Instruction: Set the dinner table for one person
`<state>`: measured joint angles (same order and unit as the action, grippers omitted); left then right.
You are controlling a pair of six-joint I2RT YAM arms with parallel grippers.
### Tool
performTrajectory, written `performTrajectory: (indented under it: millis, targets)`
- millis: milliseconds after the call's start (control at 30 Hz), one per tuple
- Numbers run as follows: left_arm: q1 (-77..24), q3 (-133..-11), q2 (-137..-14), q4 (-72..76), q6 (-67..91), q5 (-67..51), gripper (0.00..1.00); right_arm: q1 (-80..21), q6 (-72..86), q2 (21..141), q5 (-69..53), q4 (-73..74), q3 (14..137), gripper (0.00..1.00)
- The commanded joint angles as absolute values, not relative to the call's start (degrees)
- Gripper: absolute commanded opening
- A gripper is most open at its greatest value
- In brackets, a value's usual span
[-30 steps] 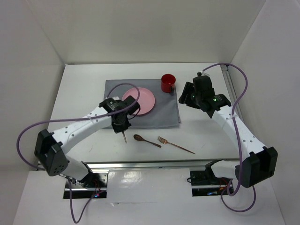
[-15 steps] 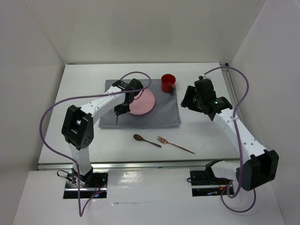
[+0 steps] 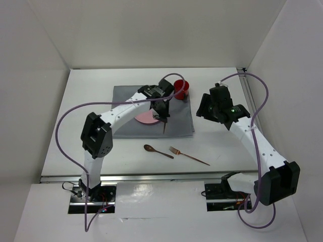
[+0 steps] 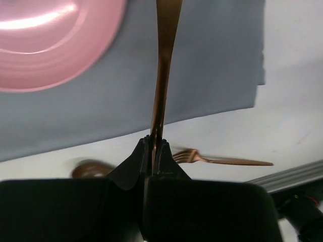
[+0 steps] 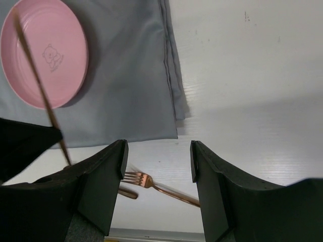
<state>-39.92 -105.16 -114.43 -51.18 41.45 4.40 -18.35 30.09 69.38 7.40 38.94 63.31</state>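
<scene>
Left end effector [image 4: 155, 143] swung right | clenched on utensil [image 4: 164, 65] (copper) | dinner table [image 3: 81, 131] below

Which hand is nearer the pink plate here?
Left. The left hand, shut on a copper utensil, hangs by the plate's right edge over the grey cloth; the right hand, open, is farther right, near the cloth's edge.

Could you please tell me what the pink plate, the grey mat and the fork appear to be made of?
Pink plate: glossy, with bright highlights, so glazed ceramic or hard plastic. Grey mat: matte cloth, soft doubled edge. Fork: thin, copper-coloured sheen, probably coated metal.
</scene>
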Motion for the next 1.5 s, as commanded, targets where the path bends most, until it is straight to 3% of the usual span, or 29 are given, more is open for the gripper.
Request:
performTrajectory:
  millis: [0,467,733,767,800,833,900,1000,1200,1467]
  targets:
    - [-40.25,-107.75,-118.82,-46.24,46.57,-3.33,0.0,-17.75,29.71,67.76,9.4,41.04,63.98,0.64]
    - [-40.25,-124.79,-136.31,-45.79,50.8,-4.49,0.0,-17.23,29.71,65.04,10.46,44.29,63.46,0.64]
    - [-39.2,-125.42,-139.04,-46.93,53.08,-3.96,0.0,-17.23,29.71,64.51,11.51,45.44,63.46,0.64]
    - [-39.2,-125.42,-139.04,-46.93,53.09,-3.96,0.02,-17.23,29.71,64.51,11.51,45.44,63.46,0.64]
    - [-39.2,-125.42,-139.04,-46.93,53.09,-3.96,0.1,-17.23,29.71,64.51,11.51,45.44,63.98,0.64]
    - [-39.2,-125.42,-139.04,-46.93,53.09,-3.96,0.29,-17.23,29.71,64.51,11.51,45.44,63.98,0.64]
    - [-39.2,-124.89,-139.04,-46.41,52.38,-5.09,0.44,-17.23,30.23,64.51,10.99,45.97,64.59,0.64]
    - [-39.2,-124.89,-137.74,-45.88,50.98,-5.62,0.59,-17.23,30.23,64.51,10.99,45.97,65.21,0.64]
    - [-40.51,-120.86,-129.48,-45.88,49.14,-3.26,0.61,-17.23,29.54,63.98,10.99,47.02,65.74,0.64]
    - [-41.75,-99.85,-105.67,-45.35,49.13,3.58,0.59,-19.33,21.27,61.79,-9.03,36.41,57.23,0.63]
